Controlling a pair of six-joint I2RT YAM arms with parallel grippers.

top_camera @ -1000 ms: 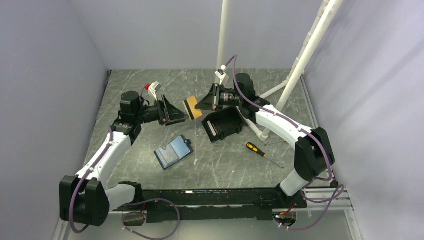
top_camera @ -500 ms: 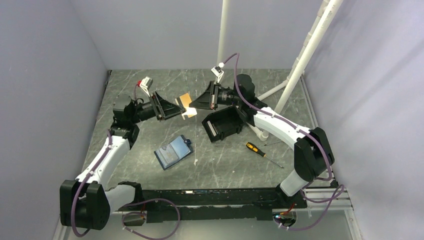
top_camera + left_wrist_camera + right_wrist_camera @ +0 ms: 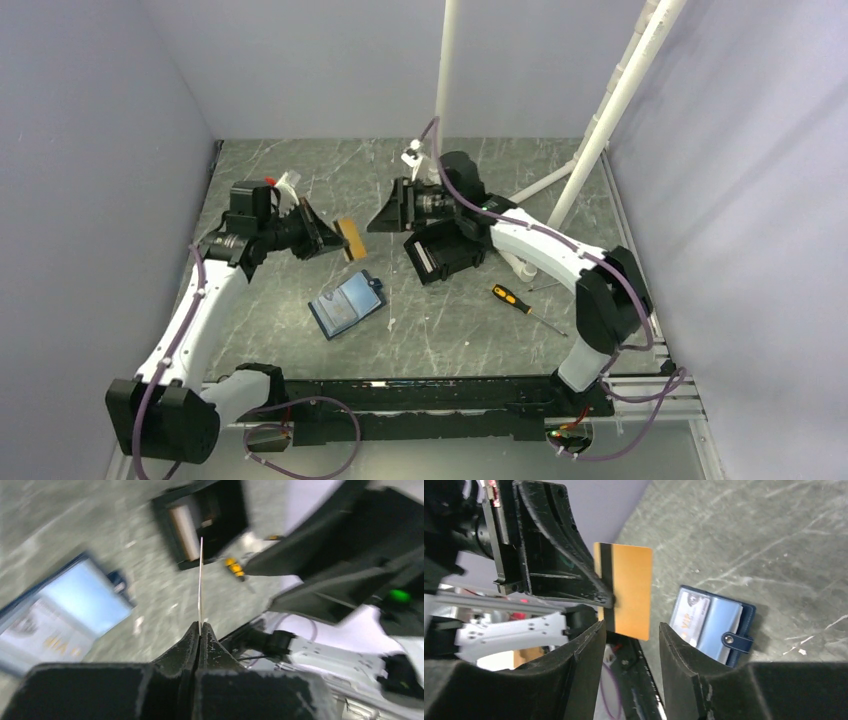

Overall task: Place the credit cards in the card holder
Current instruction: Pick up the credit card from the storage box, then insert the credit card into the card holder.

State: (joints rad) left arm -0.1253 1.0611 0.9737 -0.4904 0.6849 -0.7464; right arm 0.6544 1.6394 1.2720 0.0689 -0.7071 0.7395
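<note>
An orange-gold credit card [image 3: 352,240] hangs in the air, and my left gripper [image 3: 338,238] is shut on its left edge. In the left wrist view the card [image 3: 201,580] stands edge-on out of the shut fingertips [image 3: 200,628]. My right gripper [image 3: 380,220] is open just right of the card and does not touch it. In the right wrist view the card [image 3: 626,592] floats beyond my open right gripper [image 3: 629,627]. The dark-blue card holder [image 3: 347,303] lies open on the table below, with a whitish card [image 3: 691,612] in its pocket [image 3: 719,625].
A black open box [image 3: 447,248] lies tilted under the right arm. An orange-handled screwdriver [image 3: 515,298] lies to the right of the holder. White pipes [image 3: 600,130] rise at the back right. Grey walls close in three sides.
The right gripper has let go of the orange card and opened. The left gripper has shut on it and carried it left and nearer, toward the holder.
</note>
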